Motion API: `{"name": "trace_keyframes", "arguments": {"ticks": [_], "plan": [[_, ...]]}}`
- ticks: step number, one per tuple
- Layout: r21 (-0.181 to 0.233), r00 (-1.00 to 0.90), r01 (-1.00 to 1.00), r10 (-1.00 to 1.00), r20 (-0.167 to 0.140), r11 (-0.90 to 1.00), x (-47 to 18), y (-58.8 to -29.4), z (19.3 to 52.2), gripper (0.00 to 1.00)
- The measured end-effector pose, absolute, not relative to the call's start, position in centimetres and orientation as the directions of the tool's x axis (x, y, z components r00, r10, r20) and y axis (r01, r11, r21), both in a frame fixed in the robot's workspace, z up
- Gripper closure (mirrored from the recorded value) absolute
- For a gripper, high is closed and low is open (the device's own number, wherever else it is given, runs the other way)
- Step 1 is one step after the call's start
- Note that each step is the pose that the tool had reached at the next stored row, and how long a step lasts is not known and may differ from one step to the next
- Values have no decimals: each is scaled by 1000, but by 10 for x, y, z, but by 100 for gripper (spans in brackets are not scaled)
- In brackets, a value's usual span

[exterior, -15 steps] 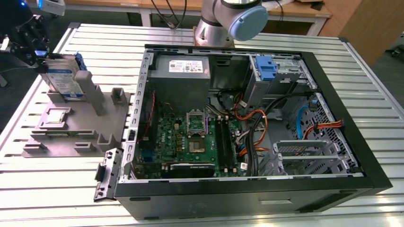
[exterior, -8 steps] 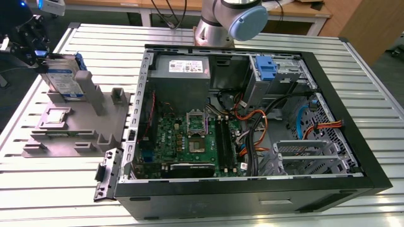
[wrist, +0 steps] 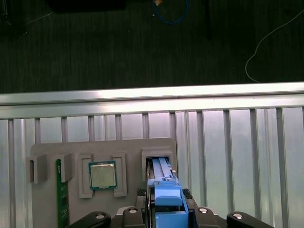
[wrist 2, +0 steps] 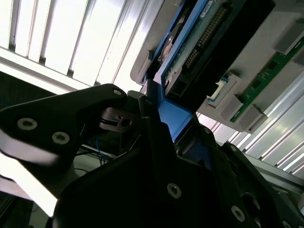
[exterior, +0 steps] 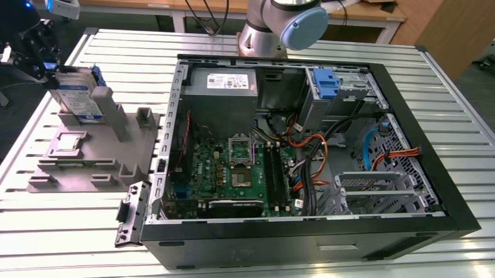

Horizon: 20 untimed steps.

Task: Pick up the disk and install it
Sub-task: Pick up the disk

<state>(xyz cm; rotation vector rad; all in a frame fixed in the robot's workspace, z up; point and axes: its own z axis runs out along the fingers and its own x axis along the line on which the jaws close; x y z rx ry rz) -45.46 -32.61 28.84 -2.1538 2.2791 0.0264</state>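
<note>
As far as I can tell from where I'm standing, the pincer [wrist: 164, 194] is clamped on the disk [exterior: 77, 95]. The jaws are drawn in tight on the blue carrier rail at its upper end, one black finger each side, and there's no gap I can spot in both wrist views.

The disk stands on edge in a slot at one corner of the grey holder [exterior: 85, 156], leaning a touch. Can't say whether its lower edge is out of the slot or not. The first wrist view looks straight down the rail into the slot opening, and it looks seated or near enough.

Why upright? Imo bc that leaves the top rail sticking up free, so the fingers get round it w/o bumping anything. Gripping the plastic rail and not the drive body prob keeps pressure off the circuit side too.

Other stuff on the holder: a CPU [wrist: 102, 175] flat in its own recess just beside the disk's slot, and a RAM stick [wrist: 58, 194] on edge a bit further along. Separate pockets, so nothing slides about.

The PC case [exterior: 433, 168] lies open on the table [exterior: 456, 116] right beside the holder. Inside it, well apart from the holder, a bare blue bracket [exterior: 326, 84] sits in the drive cage. So atm: grip made, install not done.
</note>
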Motion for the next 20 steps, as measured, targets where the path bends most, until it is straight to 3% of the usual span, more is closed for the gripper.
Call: {"name": "trace_keyframes", "arguments": {"ticks": [1, 20], "plan": [[8, -57, -998, -998, -16, 56, -455, -326, 288, 63], [8, -52, -999, -999, -16, 52, -455, -326, 288, 63]]}}
